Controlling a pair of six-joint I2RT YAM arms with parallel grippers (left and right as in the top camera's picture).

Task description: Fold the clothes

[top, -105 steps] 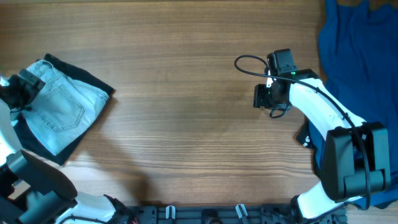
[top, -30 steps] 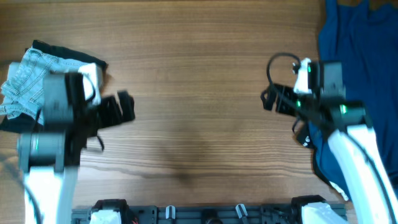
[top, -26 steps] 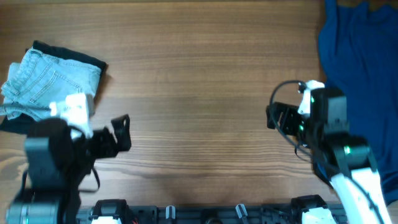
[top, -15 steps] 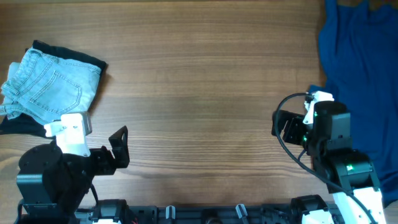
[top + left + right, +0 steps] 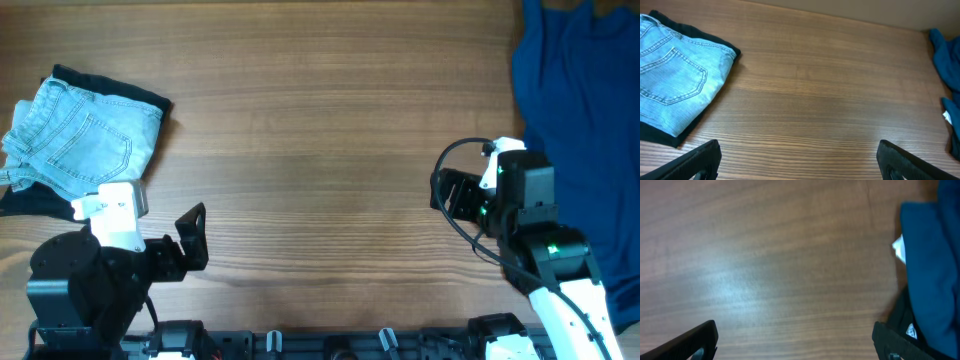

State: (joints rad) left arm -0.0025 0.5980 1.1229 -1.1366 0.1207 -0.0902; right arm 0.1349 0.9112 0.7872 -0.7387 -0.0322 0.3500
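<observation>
Denim shorts (image 5: 85,140) lie folded at far left, on top of a black garment (image 5: 120,90). Left gripper (image 5: 799,161) and right gripper (image 5: 795,340) are both spread wide, holding nothing. Risk: a regrasp pinches the black layer too and drags the fold open. The right arm could also snag the blue garment (image 5: 580,100) beside it.

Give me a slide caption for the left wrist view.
Folded pale denim shorts on a black garment, left; open left gripper over the wooden table; blue garment at right.
</observation>
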